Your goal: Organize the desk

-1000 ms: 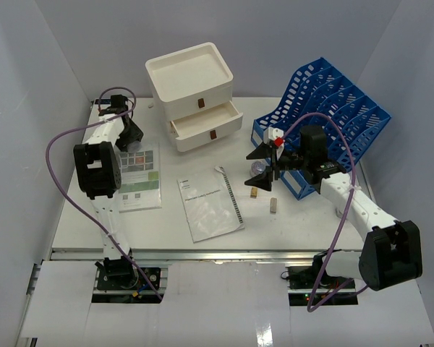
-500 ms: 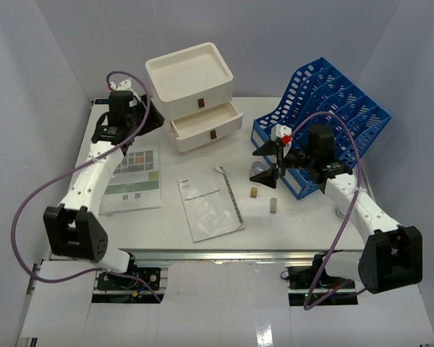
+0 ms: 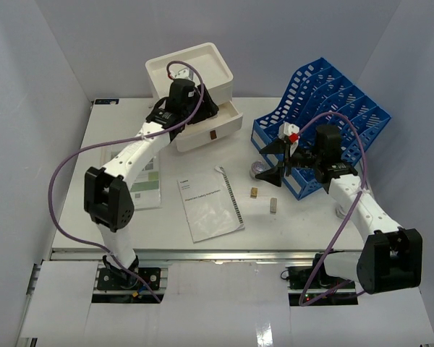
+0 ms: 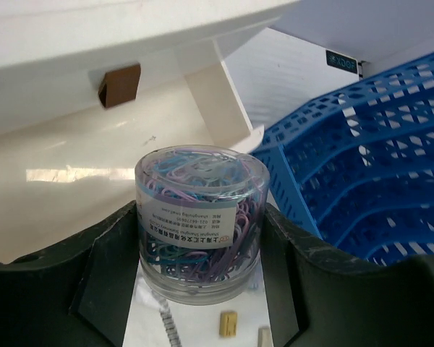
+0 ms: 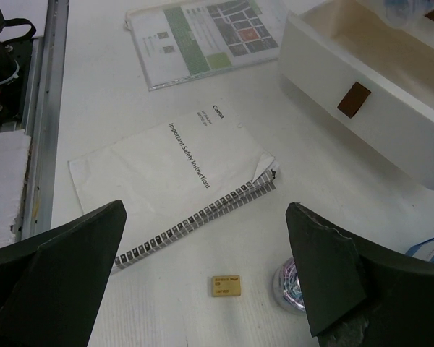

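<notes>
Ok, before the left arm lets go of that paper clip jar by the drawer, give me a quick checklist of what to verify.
1. Grip on the paper clip jar by the left fingers: ok, it sits between them.
2. The drawer pulled open: ok.
3. The jar fully over the drawer opening: cannot tell from either view.
4. The right fingers open, empty, away from the drawer: ok.
5. The desk tidy: not ok; a second clip jar, tan block and booklet lie loose.
</notes>
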You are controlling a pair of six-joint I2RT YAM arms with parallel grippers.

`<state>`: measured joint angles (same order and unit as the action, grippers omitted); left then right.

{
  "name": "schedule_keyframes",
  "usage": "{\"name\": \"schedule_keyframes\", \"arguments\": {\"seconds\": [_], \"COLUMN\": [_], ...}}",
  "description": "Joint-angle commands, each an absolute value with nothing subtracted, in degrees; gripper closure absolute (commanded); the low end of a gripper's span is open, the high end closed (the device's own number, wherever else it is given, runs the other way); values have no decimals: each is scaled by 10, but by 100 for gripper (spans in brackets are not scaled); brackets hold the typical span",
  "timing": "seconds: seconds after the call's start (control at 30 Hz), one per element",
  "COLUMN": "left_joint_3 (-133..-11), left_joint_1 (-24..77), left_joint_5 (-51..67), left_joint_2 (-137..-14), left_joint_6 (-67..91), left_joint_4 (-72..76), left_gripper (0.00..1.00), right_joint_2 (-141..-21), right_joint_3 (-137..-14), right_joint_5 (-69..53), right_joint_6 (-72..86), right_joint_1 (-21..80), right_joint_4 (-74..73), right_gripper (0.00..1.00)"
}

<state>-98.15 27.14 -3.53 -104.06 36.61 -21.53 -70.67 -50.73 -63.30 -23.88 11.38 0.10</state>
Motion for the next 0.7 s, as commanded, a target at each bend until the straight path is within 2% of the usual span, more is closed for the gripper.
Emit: {"name": "schedule_keyframes", "arguments": {"seconds": [0.0,0.17,0.37,0.43,0.57,0.67], "left_joint_3": [-1094,-1159,-1218,-1223,-1227,-1228], "left_joint_1": [283,285,285,285,285,285], "left_joint_5": [-77,-91,-100,-99,-101,-105], "left_joint_2": [-1096,-1158,-1207,-1212,-1212,-1212], "left_joint_6": [399,408,414,414,410,407], "left_joint_4": [-231,-252,-285,-287,-288,-288], "left_gripper": [88,68,33,28,27,20], "right_joint_2": [-689,-688,-686,-686,-689,-692], "right_joint_3": [-502,-502,-500,-501,-502,-503], "right_joint_5": [-657,-663,-663,-666,-671,-671], "right_joint_6": [-227,-227,-227,-227,-223,-222], "right_joint_1": [99,94,88,84,78,77], "right_joint_4": [26,26,25,25,24,23], "right_gripper": [2,2,2,2,2,2]}}
